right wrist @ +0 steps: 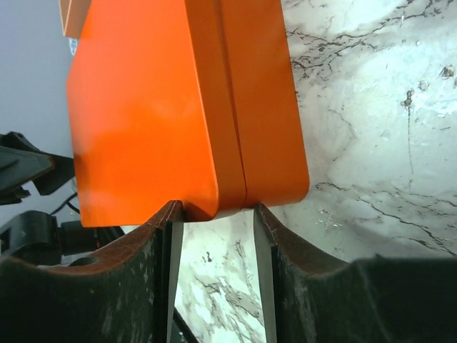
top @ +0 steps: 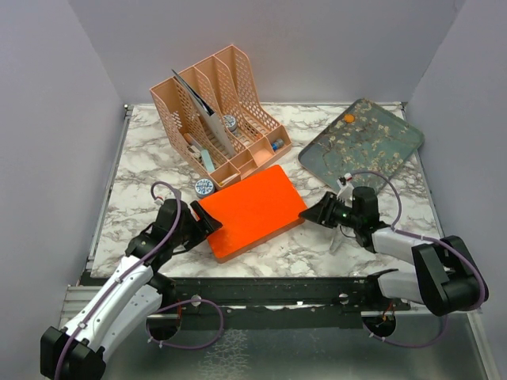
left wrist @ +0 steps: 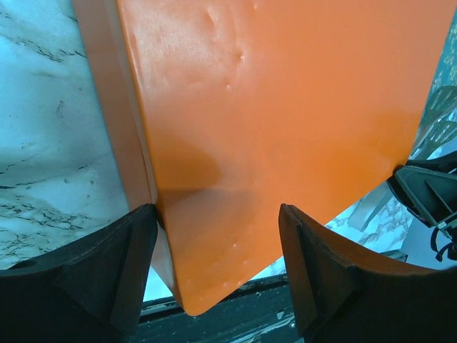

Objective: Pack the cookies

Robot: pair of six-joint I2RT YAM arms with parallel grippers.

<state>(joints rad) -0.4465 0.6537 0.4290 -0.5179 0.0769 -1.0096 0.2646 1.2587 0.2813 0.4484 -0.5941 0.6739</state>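
Cookies were scarcely in view: one orange round (top: 348, 118) was seen on the patterned tray (top: 380, 150) at the far right, well apart from the orange box (top: 253, 210). No others could be found.

The box lay shut at the middle of the table (top: 150, 158), its lid seated on the base. The left gripper (top: 210, 220) was spread wide astride the box's left corner. The right gripper (top: 307, 212) was set at the opposite corner, its jaws partly apart on either side of the seam. Whether a firm pinch had been made there could not be told.

Trouble was judged likeliest at the lid. With only corners engaged, the smooth plastic could slip from the fingers. The whole box might also be lifted or swung rather than opened. A swing away from the arms would push it into the small tin (top: 203, 187) and the pink organiser (top: 238, 87), both just beside its far edge.

The box's near corner lay near the table's front edge, so little room was left for a pull toward the arms. Bare marble was seen at the left side and between box and tray.
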